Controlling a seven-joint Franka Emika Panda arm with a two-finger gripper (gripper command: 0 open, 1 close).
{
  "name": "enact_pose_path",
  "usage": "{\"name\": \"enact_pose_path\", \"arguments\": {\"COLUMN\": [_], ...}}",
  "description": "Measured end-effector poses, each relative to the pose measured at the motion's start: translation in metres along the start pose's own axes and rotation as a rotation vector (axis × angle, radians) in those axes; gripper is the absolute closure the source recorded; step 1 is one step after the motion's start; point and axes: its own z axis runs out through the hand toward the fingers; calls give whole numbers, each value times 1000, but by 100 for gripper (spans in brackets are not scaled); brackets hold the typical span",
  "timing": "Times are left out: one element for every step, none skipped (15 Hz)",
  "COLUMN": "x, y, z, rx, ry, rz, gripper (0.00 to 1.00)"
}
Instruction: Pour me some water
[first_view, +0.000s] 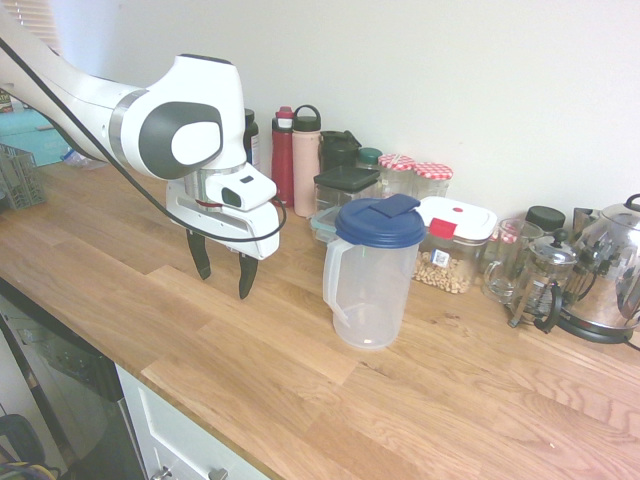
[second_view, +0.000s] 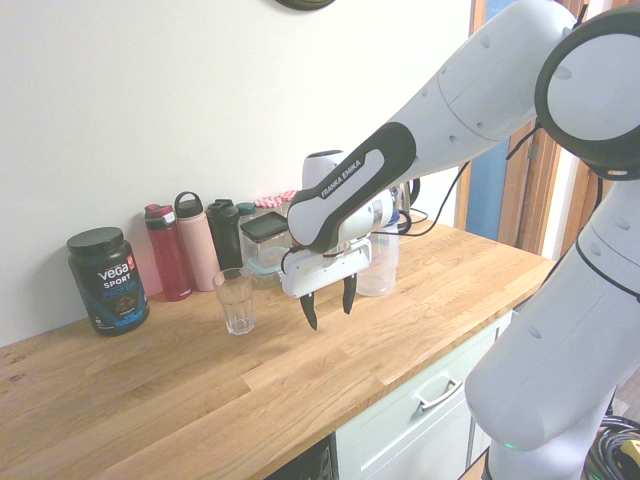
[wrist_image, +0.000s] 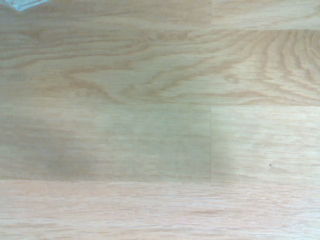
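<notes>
Above the wooden table (first_view: 230, 340), in the first exterior view, the gripper (first_view: 223, 277) points downward with its two dark fingers spread wide and nothing between them. To its right, apart from it, stands the pitcher (first_view: 370, 290), upright, a translucent jug with a blue lid (first_view: 380, 221) and its handle on the left side. Just behind the pitcher and to the right is a white-lidded container (first_view: 447, 255) partly filled with pale, nut-like pieces. Farther right are a French press (first_view: 545, 275) and a metal kettle (first_view: 608, 270). Along the wall at the far side, behind the gripper and pitcher, stand a red bottle (first_view: 283, 165), a pink bottle (first_view: 307, 170) and jars with red-checked lids (first_view: 432, 172).

From the opposite side, in the second exterior view, the gripper (second_view: 330, 312) is again wide and empty over the table. The pitcher stands beyond it to the right, partly hidden by the arm. Left of the gripper, well short of touching it, an upright clear drinking glass (second_view: 236, 302) rests on the table. A black tub (second_view: 108, 282) stands at the far left, beside the red bottle.

Across the wrist view runs blurred wood grain, with a small piece of something clear at one corner, too little to identify.
</notes>
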Motion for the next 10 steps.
{"name": "enact_pose_path", "arguments": {"x": [0,1,5,11,17,22,25,28,32,38], "y": [0,-1,-5,-9,-10,-8,-1,11,27,47], "z": [1,0,-10,-28,-56,-88,-120,-150,-174,-191], "rx": [1,8,29,55,87,118,147,173,199,224], "ry": [-4,-9,0,17,41,74,111,147,183,213], "rz": [5,19,37,53,64,76,94,115,140,162], "gripper": [0,0,0,0,0,0,0,0,0,0]}}
